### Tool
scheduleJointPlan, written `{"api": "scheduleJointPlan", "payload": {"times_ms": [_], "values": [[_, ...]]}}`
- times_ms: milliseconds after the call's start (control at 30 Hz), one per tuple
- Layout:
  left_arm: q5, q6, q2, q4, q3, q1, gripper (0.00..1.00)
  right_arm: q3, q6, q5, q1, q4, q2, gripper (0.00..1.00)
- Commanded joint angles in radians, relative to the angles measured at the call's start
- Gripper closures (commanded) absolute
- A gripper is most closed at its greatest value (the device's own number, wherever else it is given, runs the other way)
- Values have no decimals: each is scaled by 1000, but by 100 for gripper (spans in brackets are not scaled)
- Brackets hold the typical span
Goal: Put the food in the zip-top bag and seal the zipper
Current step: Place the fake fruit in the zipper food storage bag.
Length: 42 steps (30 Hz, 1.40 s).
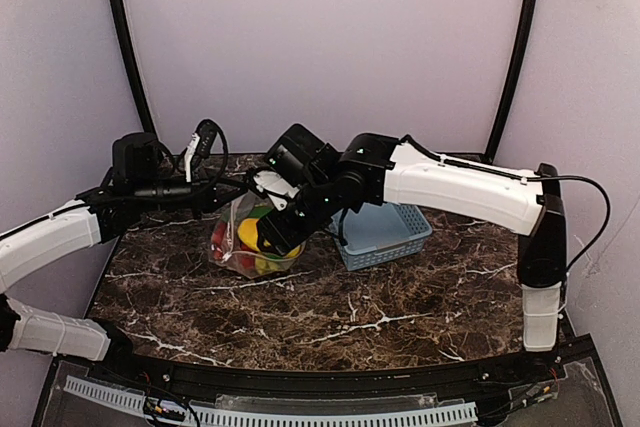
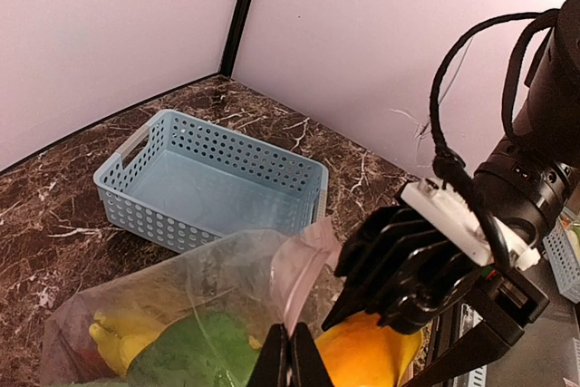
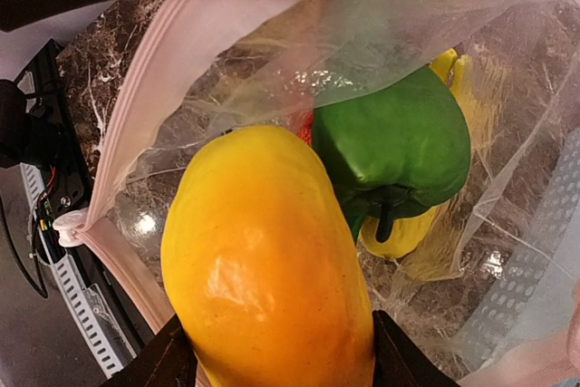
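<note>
The zip-top bag is thin clear plastic film, glossy and creased. Its zipper is a pinkish-white matt strip. The orange piece and green pepper are smooth glossy plastic. The basket, at 3 o'clock of the bag, is matt perforated plastic. The surface is polished, with a dark marble pattern.
</note>
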Motion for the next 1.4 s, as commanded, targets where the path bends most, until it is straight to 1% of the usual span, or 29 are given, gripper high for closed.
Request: {"api": "scheduleJointPlan", "payload": {"times_ms": [0,233,433,500,633,733,833,1033,1200,1367], "values": [[11,-6,-30,19,-16,5,99,87,-3,4,10,-57,50,47],[24,-22,-25,37,-21,5,99,167,-4,-65,10,-63,113,45],[27,-29,-22,46,-25,5,99,191,2,-72,10,-61,151,43],[25,-29,-23,46,-25,5,99,190,8,-75,10,-60,154,41],[22,-29,-25,46,-26,5,99,176,14,-76,9,-53,145,31],[21,-29,-26,46,-26,5,99,153,18,-70,11,-36,123,24],[20,-28,-28,46,-26,5,99,137,21,-66,11,-24,102,21],[10,-25,-33,42,-26,5,99,106,49,-22,13,-13,38,21],[-3,-13,-43,32,-25,5,99,46,75,-5,14,34,-82,21],[-3,-12,-43,30,-25,5,99,-46,111,107,10,57,-175,22]]}}
